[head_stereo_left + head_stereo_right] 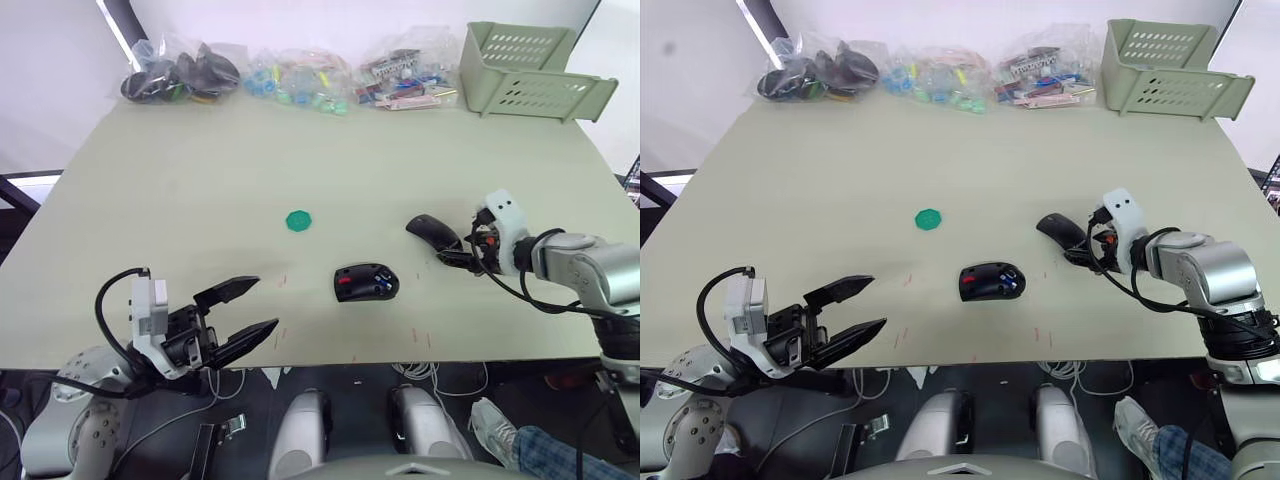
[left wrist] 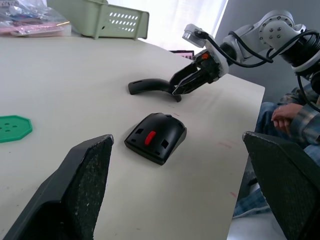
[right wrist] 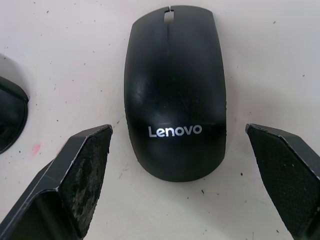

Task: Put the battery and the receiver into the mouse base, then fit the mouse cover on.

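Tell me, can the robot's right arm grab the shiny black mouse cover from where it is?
Probably yes. The right end effector sits open right at the mouse cover, one finger on each side, and only the cover lies between them on the table.

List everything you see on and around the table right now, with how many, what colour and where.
mouse base: one, black with a red part inside, near the table's front edge, centre.
mouse cover: one, glossy black, right of the base, lying on the table between the right gripper's fingers.
disc: one, green, mid-table, left of the cover.
bags of parts: several, clear plastic with mixed contents, along the far edge.
basket: one, pale green, far right corner.
table: one, pale beige.
person's hand: one, beside the table.
left gripper: open, front left edge.
right gripper: open, around the cover.
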